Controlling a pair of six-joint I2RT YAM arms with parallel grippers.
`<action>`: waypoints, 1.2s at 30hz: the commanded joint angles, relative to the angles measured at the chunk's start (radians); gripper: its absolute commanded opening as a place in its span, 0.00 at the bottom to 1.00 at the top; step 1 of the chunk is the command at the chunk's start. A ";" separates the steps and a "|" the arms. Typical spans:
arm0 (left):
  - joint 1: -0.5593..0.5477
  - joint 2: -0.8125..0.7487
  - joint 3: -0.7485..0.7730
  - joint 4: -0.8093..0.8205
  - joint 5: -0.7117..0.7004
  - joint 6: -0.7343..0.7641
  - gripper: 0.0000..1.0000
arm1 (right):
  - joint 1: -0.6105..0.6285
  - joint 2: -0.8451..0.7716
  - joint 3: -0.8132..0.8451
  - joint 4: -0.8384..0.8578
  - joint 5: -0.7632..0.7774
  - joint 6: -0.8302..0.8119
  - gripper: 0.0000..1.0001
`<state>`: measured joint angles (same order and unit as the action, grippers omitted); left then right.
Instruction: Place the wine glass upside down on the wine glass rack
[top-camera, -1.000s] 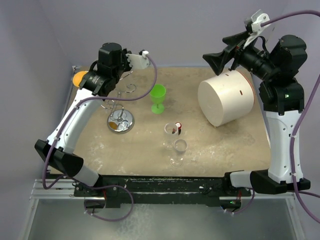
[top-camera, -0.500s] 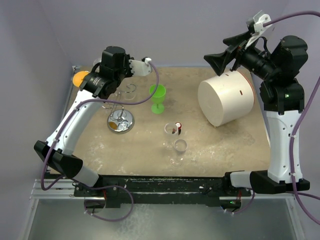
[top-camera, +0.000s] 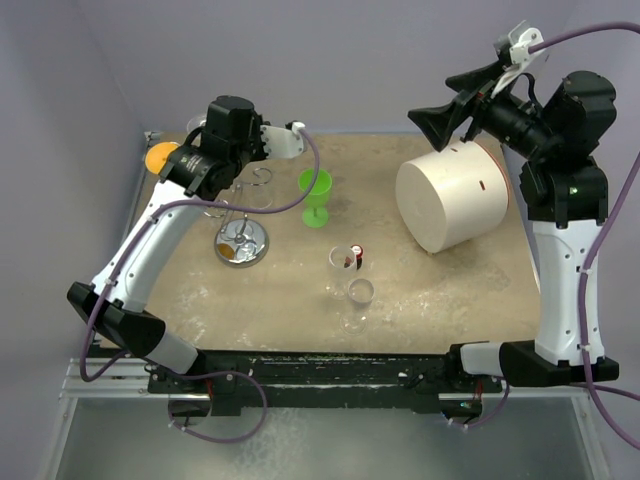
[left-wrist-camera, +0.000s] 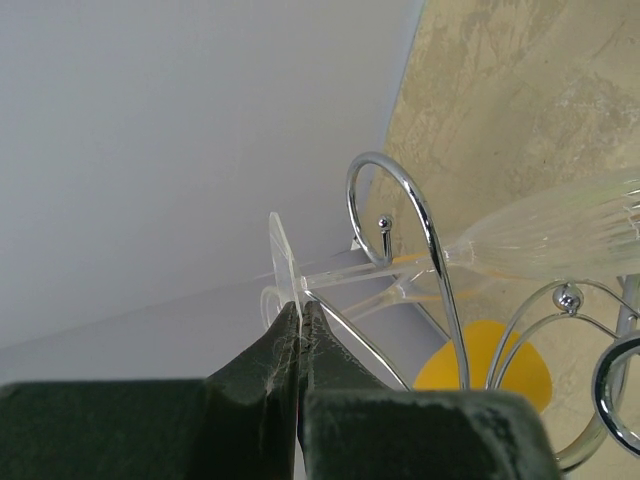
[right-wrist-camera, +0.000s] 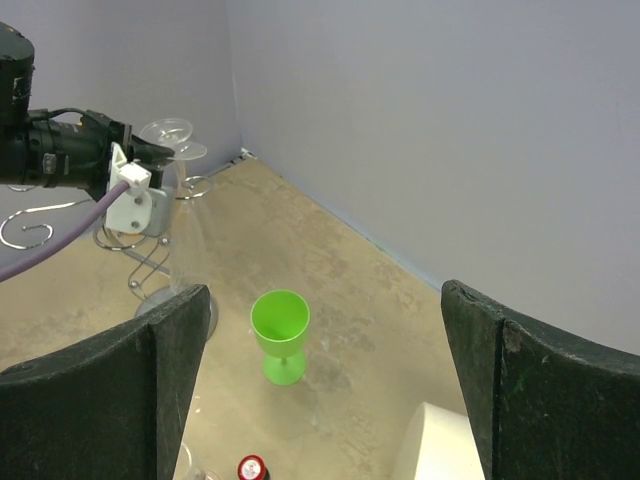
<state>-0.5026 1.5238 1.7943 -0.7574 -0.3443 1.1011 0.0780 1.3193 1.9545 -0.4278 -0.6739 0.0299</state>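
Clear wine glass (left-wrist-camera: 552, 240) between left fingers (left-wrist-camera: 258, 375)

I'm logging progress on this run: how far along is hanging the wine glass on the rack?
Done: the wine glass is off the table, up at the wine glass rack. In hand: the left gripper pinches its foot, stem at a curled wire arm. Left: seat it hanging bowl-down, then release.

Left wrist view crops the wine glass (left-wrist-camera: 545, 238), seemingly mid-bowl.
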 joint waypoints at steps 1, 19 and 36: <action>-0.009 -0.048 0.055 -0.002 0.005 -0.032 0.00 | -0.009 -0.017 -0.006 0.060 -0.027 0.023 0.99; -0.025 -0.057 0.090 -0.050 0.037 -0.074 0.00 | -0.018 -0.014 -0.011 0.072 -0.045 0.039 0.99; -0.062 -0.012 0.138 -0.040 0.108 -0.105 0.00 | -0.036 -0.020 -0.052 0.099 -0.048 0.044 1.00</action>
<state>-0.5461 1.5085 1.8851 -0.8383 -0.2646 1.0267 0.0509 1.3201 1.9011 -0.3904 -0.7017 0.0547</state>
